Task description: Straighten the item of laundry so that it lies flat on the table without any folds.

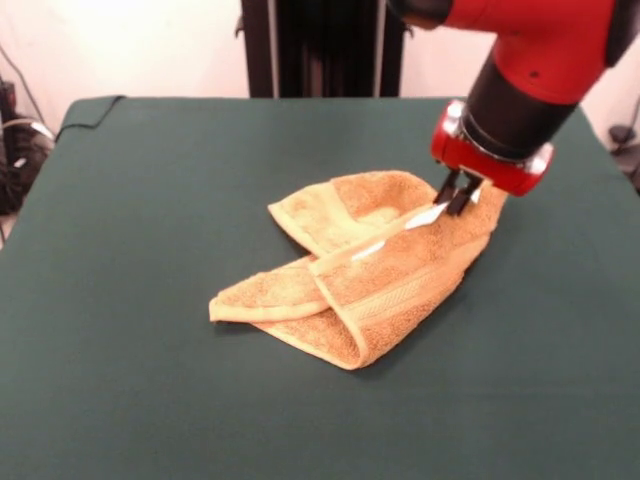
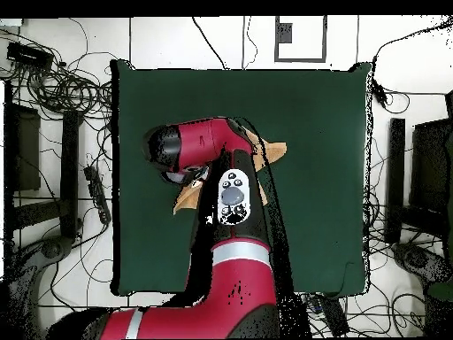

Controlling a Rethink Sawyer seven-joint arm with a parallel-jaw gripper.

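The orange-tan towel (image 1: 385, 265) lies folded over itself in the middle of the dark green table (image 1: 150, 200). One flap crosses over another, and a woven band runs along the front fold. My gripper (image 1: 458, 196) stands at the towel's far right corner, its fingers closed on the edge beside the small white label (image 1: 428, 214). In the overhead view my red arm covers most of the towel; only a tip (image 2: 272, 150) and a corner (image 2: 187, 200) show on the table (image 2: 310, 177). The gripper itself is hidden under the arm there.
The black pedestal (image 1: 320, 45) stands at the table's far side. Cables and gear (image 1: 15, 150) lie off the table's left edge. In the overhead view, cables (image 2: 62, 88) and dark equipment (image 2: 411, 177) surround the table.
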